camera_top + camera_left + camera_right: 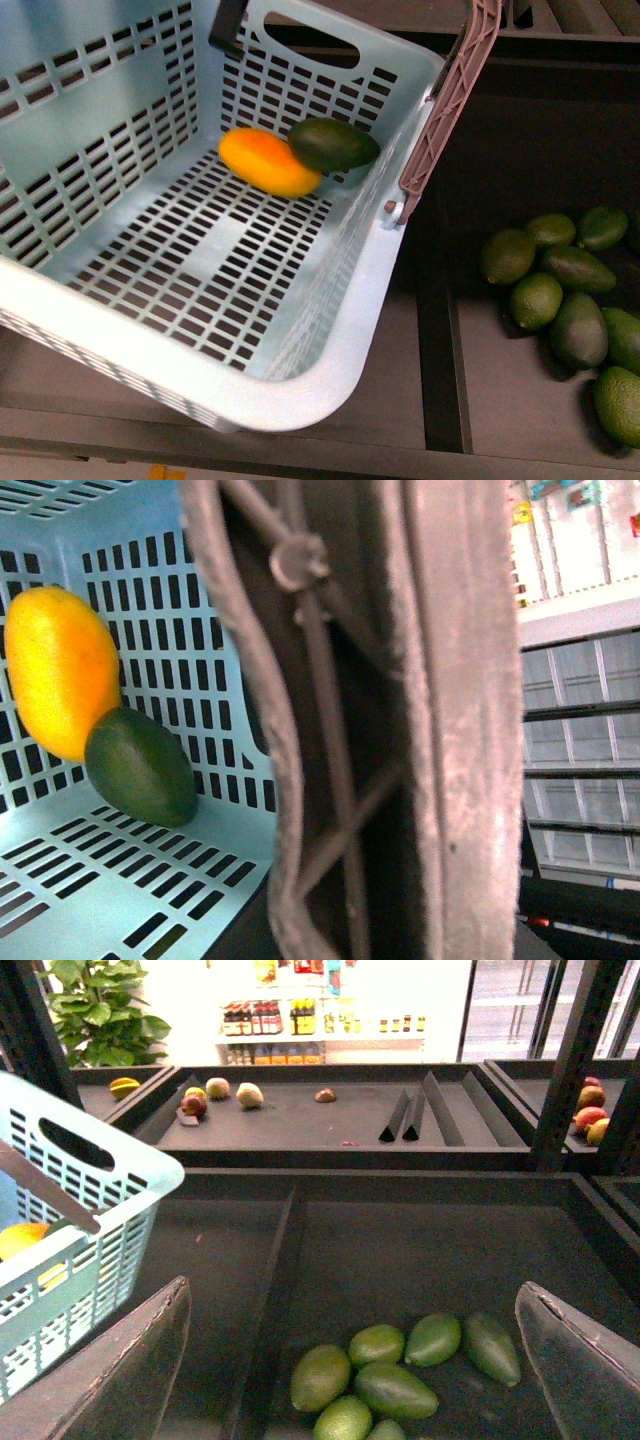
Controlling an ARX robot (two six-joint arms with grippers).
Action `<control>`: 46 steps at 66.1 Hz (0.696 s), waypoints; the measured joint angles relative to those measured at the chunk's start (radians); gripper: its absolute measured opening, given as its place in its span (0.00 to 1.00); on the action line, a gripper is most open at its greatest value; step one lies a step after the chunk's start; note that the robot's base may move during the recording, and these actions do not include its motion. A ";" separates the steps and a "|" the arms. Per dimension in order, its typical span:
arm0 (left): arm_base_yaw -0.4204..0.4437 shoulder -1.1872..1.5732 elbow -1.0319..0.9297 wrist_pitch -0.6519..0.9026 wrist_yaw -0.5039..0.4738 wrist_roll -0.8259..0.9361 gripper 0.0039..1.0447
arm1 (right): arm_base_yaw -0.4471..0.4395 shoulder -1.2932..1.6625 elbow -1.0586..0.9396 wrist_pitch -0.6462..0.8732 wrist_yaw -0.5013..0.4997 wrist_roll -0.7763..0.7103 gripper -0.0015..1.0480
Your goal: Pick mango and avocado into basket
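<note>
The light teal basket (330, 330) hangs tilted in the front view. In its far corner lie the yellow-orange mango (268, 162) and, touching it, the dark green avocado (334, 145). Both fruits also show in the left wrist view, the mango (60, 670) and the avocado (140, 765). The brown ribbed handle (440, 730) fills that view close up, with my left gripper shut on it; its own fingers are hidden. My right gripper (355, 1360) is open and holds nothing, beside the basket (90, 1210) and above loose green fruit.
Several loose avocados (570, 300) lie in the dark bin to the basket's right, also seen in the right wrist view as avocados (395, 1380). A raised divider (440, 330) separates the bins. A farther shelf (300, 1120) holds scattered fruit and dividers.
</note>
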 joint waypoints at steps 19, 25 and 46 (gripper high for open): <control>0.098 0.197 0.114 0.064 0.090 -0.184 0.13 | 0.000 0.000 0.000 0.000 0.000 0.000 0.92; 0.127 0.255 0.142 0.075 0.113 -0.192 0.13 | 0.000 0.000 0.000 0.000 0.000 0.000 0.92; 0.158 0.356 0.135 0.160 0.156 -0.225 0.13 | 0.000 0.000 0.000 0.000 0.000 0.000 0.92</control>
